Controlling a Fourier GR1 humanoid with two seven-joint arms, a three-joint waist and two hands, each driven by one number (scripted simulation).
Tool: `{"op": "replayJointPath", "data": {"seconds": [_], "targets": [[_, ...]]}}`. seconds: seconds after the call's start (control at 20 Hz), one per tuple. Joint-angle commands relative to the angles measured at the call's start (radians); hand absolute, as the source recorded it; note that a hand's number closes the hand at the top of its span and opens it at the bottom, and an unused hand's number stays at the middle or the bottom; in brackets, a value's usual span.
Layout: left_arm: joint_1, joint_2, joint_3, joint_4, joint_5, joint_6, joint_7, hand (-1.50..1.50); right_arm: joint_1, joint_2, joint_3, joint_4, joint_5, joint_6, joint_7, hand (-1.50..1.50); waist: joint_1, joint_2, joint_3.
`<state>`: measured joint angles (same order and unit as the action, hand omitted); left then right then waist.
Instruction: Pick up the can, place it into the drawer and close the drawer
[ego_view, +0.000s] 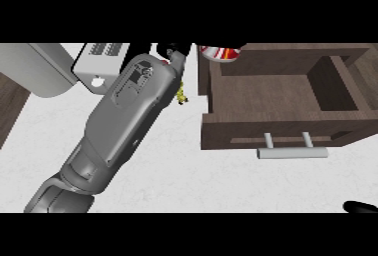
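Left robot hand (175, 52) sits at the view's top edge, close beside the can (220, 52). Its own forearm hides most of it, so I cannot tell whether it is apart or clamped. The can is up in the air over the back left corner of the open drawer (258, 132), not yet inside. Right robot hand (361, 206) is only a sliver at lower right; state unreadable.

Risks, my judgement: with the can so near the drawer wall, a sideways move may tip it or push it out of view. A low carry may catch the drawer's rim.
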<state>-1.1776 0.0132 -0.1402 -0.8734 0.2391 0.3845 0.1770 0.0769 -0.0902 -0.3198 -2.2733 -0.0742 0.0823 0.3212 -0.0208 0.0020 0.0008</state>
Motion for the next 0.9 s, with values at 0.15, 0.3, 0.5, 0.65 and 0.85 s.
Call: {"op": "replayJointPath", "data": {"seconds": [0.15, 0.3, 0.5, 0.65, 0.85], "targets": [[-0.162, -0.013, -0.032, 0.129, 0.039, 0.052, 0.040, 1.50, -0.020, -0.013, -0.010, -0.011, -0.009, -0.009, 0.035, -1.50, -0.009, 0.001, 0.000], [-0.245, -0.013, -0.046, 0.186, 0.050, 0.060, 0.088, 1.50, -0.040, -0.043, -0.056, 0.071, -0.038, 0.018, -0.033, -1.50, -0.012, 0.002, 0.001], [-0.307, -0.013, -0.047, 0.336, 0.078, 0.060, -0.007, 1.50, -0.005, 0.036, 0.062, -0.030, 0.052, -0.023, 0.002, -1.50, -0.035, 0.009, 0.001], [-0.357, -0.013, -0.080, 0.408, 0.133, 0.087, -0.008, 1.50, -0.094, -0.019, 0.048, -0.006, 0.008, -0.017, 0.067, -1.50, -0.054, 0.015, 0.001], [-0.399, -0.013, -0.084, 0.475, 0.140, 0.081, -0.047, 1.50, -0.087, -0.051, -0.030, 0.089, -0.045, 0.022, -0.022, -1.50, -0.061, 0.019, 0.003]]}}
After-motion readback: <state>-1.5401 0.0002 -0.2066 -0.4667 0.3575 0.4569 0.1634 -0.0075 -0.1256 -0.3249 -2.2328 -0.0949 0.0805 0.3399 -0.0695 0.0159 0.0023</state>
